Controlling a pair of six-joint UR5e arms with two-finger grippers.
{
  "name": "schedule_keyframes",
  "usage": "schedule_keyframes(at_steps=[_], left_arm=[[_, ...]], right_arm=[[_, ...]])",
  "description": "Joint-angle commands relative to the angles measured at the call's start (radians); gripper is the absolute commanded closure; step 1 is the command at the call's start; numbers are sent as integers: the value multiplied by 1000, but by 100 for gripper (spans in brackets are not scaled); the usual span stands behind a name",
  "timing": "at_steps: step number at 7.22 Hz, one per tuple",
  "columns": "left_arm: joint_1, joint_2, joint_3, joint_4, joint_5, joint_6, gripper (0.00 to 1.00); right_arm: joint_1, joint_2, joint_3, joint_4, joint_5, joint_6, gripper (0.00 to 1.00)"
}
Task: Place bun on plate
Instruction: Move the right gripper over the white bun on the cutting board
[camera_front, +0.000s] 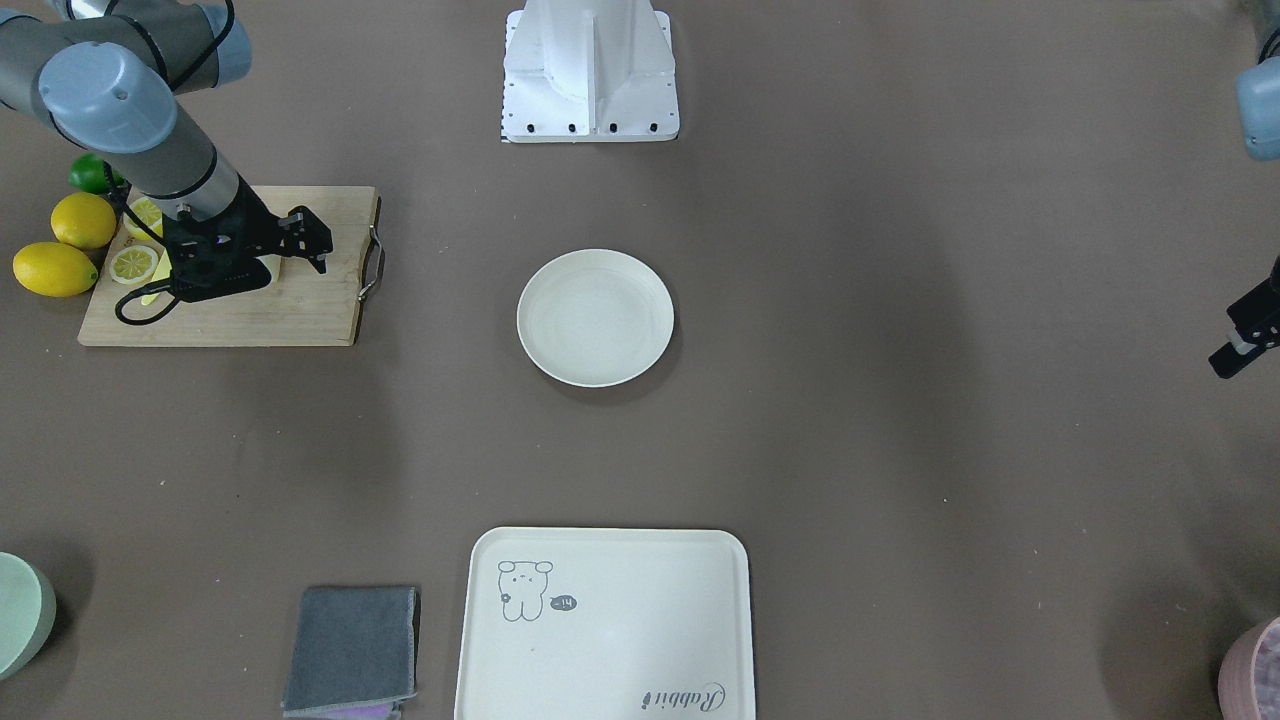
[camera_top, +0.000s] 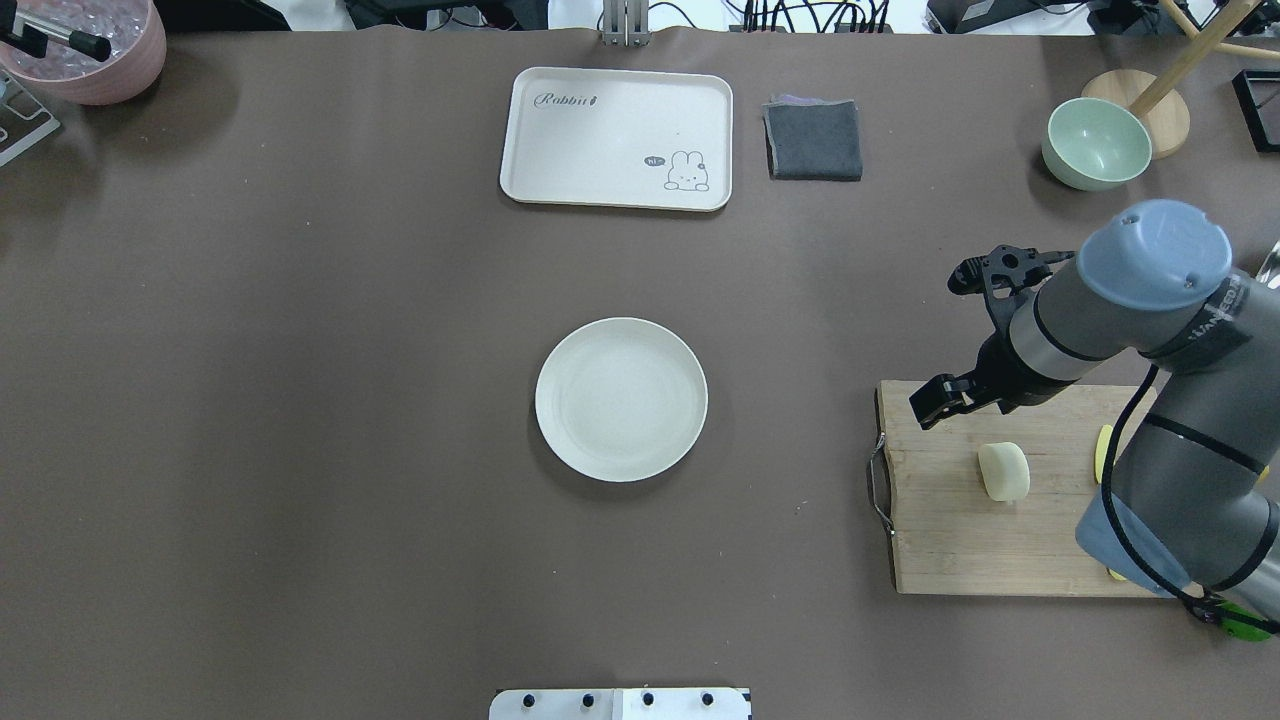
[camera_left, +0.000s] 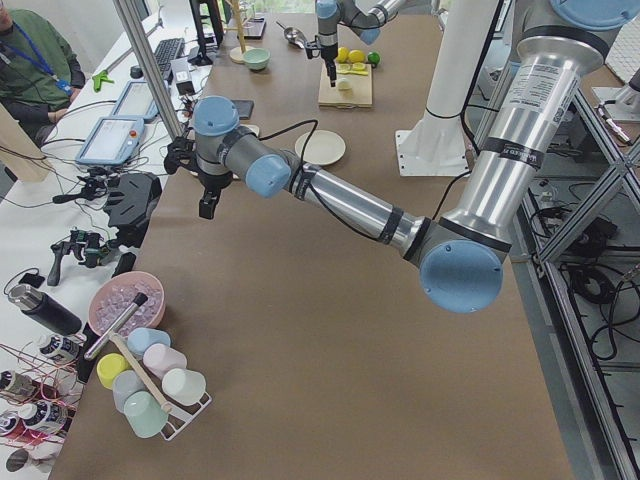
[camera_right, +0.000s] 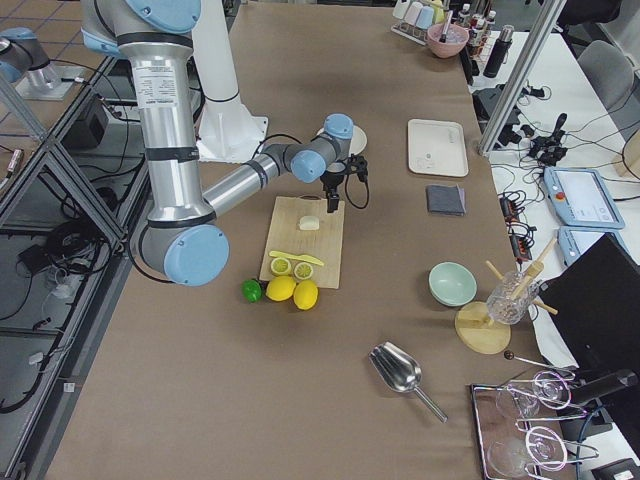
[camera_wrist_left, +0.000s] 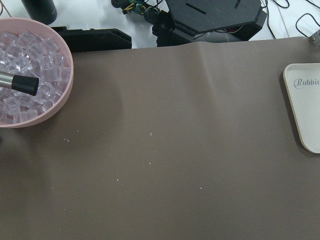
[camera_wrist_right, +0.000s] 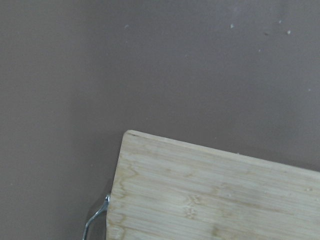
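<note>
The pale cream bun (camera_top: 1003, 471) lies on a wooden cutting board (camera_top: 960, 540) at the table's right side; the right side view also shows this bun (camera_right: 310, 223). In the front-facing view the arm hides it. My right gripper (camera_top: 950, 338) hovers open over the board's far corner, a little beyond the bun, with nothing between its fingers. The round off-white plate (camera_top: 621, 399) sits bare at the table's centre, well left of the board. My left gripper (camera_front: 1243, 338) shows only partly at the frame edge above the table's left end; it is open.
Whole lemons (camera_front: 56, 268), a lime (camera_front: 92, 175) and lemon slices (camera_front: 134, 264) lie by the board's outer end. At the far edge are a cream tray (camera_top: 616, 138), a grey cloth (camera_top: 813, 139) and a green bowl (camera_top: 1096, 143). A pink bowl of ice (camera_wrist_left: 27, 80) sits far left.
</note>
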Motion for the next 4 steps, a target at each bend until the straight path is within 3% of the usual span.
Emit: schedule_keyframes(at_steps=[1, 4], left_arm=[[0, 3, -1, -5, 25, 0, 2], [4, 40, -19, -48, 25, -5, 2]], right_arm=[[-36, -70, 40, 0, -42, 43, 0], [-9, -110, 37, -3, -72, 38, 0]])
